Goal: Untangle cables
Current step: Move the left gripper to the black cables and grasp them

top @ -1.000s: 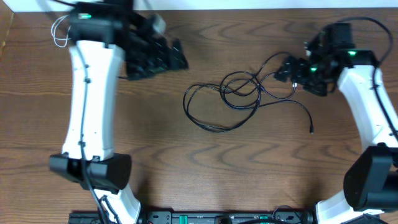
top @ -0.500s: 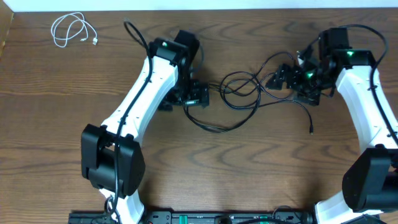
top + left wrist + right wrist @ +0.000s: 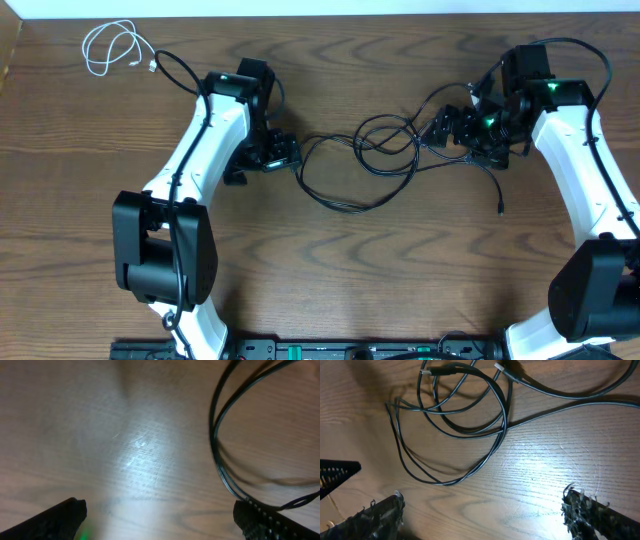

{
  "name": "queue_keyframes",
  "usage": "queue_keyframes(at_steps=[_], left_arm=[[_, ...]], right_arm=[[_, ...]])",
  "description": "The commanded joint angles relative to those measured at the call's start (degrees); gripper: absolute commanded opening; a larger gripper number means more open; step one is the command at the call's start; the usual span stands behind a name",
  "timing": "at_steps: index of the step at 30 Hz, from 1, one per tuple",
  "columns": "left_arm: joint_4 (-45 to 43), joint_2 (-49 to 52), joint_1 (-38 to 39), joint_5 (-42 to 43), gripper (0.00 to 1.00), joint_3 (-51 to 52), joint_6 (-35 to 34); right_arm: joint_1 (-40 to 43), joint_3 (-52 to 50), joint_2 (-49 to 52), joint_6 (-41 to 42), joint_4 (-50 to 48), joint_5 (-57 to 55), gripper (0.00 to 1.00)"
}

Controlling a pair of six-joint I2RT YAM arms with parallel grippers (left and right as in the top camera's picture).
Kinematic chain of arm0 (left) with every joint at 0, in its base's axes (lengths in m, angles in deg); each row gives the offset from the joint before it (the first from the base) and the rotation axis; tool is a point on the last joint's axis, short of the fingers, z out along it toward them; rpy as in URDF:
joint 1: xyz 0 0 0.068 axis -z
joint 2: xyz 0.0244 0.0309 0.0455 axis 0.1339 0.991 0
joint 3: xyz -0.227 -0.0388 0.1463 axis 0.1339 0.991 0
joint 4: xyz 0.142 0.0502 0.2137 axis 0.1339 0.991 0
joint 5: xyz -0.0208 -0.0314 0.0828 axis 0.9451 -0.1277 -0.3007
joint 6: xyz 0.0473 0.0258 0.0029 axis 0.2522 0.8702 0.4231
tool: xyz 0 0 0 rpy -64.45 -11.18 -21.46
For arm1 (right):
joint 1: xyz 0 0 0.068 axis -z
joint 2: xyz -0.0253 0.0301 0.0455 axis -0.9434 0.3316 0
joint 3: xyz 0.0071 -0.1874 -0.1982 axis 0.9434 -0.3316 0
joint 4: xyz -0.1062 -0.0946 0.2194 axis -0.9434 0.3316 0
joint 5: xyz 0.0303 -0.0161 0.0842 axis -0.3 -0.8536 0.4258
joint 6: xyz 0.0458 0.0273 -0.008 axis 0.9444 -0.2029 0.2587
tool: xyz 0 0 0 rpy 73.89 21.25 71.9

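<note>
The black cables [image 3: 385, 150] lie tangled in overlapping loops at the table's middle, and one plug end [image 3: 500, 208] trails off to the right. A small white cable [image 3: 110, 48] sits coiled alone at the far left corner. My left gripper [image 3: 268, 157] hangs open just left of the tangle's left loop. In the left wrist view that loop [image 3: 220, 435] curves past the right finger [image 3: 272, 522], and nothing lies between the fingers. My right gripper [image 3: 452, 128] hovers open at the tangle's right side. Its wrist view shows the loops [image 3: 470, 420] ahead of the empty gap [image 3: 485, 515].
Thick black robot wires [image 3: 580, 45] arc over the right arm at the back right. The left arm's white links [image 3: 190, 160] stretch from the front left base toward the middle. Bare wood [image 3: 400, 270] spreads in front of the tangle.
The left arm came down from high above to the left end of the black tangle, then drew back slightly left. The right gripper crept a little left. Both stayed open.
</note>
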Motion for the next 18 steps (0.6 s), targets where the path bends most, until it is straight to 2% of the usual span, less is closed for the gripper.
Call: queue_keyframes(at_steps=[1,8,18], left_arm=[[-3.0,-0.1,1.2,0.4,1.0,1.2,-0.5],[-10.8,0.1,2.0,0.4,0.96,4.1,-4.9],[-24.3,0.2,2.0,-2.3,0.96,9.2,-5.0]], right_arm=[[-0.2,0.6,-1.0,-1.0,0.1,-0.3,0.99],[-0.2,0.6,-1.0,-1.0,0.1,-0.3,0.99],[-0.2,0.6,-1.0,-1.0,0.1,-0.3,0.99]])
